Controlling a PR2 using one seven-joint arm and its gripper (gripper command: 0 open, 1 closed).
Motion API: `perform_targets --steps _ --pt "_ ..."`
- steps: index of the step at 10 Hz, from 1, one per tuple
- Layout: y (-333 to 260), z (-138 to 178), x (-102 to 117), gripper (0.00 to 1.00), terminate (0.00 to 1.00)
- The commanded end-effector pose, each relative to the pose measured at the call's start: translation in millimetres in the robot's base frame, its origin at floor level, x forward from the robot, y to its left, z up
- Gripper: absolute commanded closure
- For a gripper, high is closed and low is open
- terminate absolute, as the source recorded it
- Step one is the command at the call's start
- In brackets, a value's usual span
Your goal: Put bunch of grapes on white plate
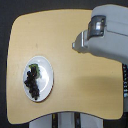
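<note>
Grapes on plate: the bunch of grapes [32, 83] lies inside the white plate [46, 67], on the half of the dish toward the exterior view's left, touching its surface, with the dark cluster running lengthwise down the plate and a bit of green stem at its upper end. The plate sits flat on the light wooden bench [70, 95], near the edge at the exterior view's left. The arm [112, 35], pale grey and bulky, reaches in from the upper corner at the exterior view's right, and the gripper [79, 42] forms its tip, hanging over bare bench. From the gripper, the plate and grapes lie well apart, lower in the frame and toward the exterior view's left; nothing touches them. Gripper state: cannot tell, since the fingers are not resolved at this blur and angle; no object is visible in it. A dark floor [7, 12] surrounds the bench.
</note>
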Motion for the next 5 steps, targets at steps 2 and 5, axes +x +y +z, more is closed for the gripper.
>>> perform_targets --steps 2,5 --pt "-72 10 64 0.00 0.00" --pt "-87 1 62 0.00 1.00"
